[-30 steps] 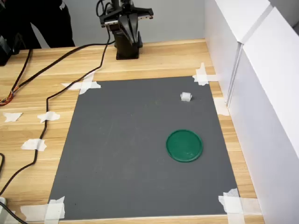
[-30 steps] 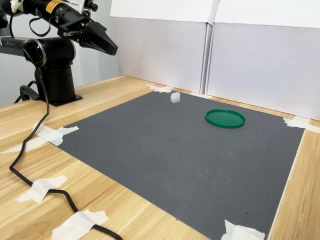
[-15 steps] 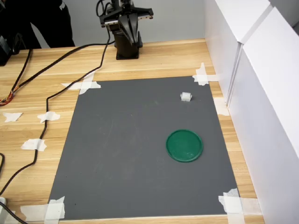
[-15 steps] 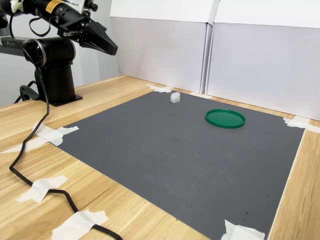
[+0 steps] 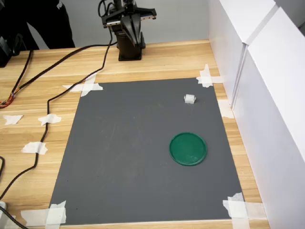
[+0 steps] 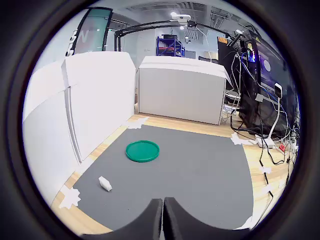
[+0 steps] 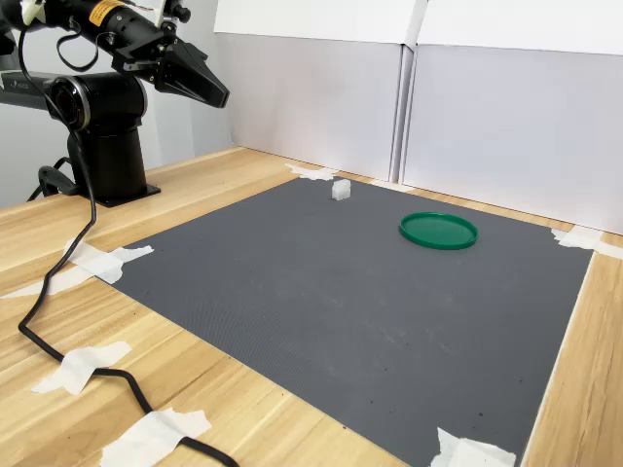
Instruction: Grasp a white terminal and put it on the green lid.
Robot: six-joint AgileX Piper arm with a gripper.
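Note:
The white terminal point(image 5: 189, 98) point(image 7: 341, 189) point(image 6: 105, 183) lies on the grey mat near its far corner by the white wall. The green lid point(image 5: 188, 148) point(image 7: 439, 231) point(image 6: 142, 150) rests flat on the mat, apart from the terminal and with nothing on it. My gripper point(image 7: 220, 96) point(image 5: 131, 29) point(image 6: 163, 210) hangs shut and empty high over the arm's black base, well back from the mat. In the wrist view its two dark fingers meet with no gap.
The grey mat point(image 5: 143, 152) is taped at its corners to a wooden table. White panels point(image 5: 267, 95) wall in the first exterior view's right side. Black cables point(image 5: 52, 95) run across the wood at the first exterior view's left. A person in dark clothing point(image 5: 43, 21) stands behind the table.
The person in dark clothing at the back has shifted slightly. The arm, the terminal and the lid have not moved.

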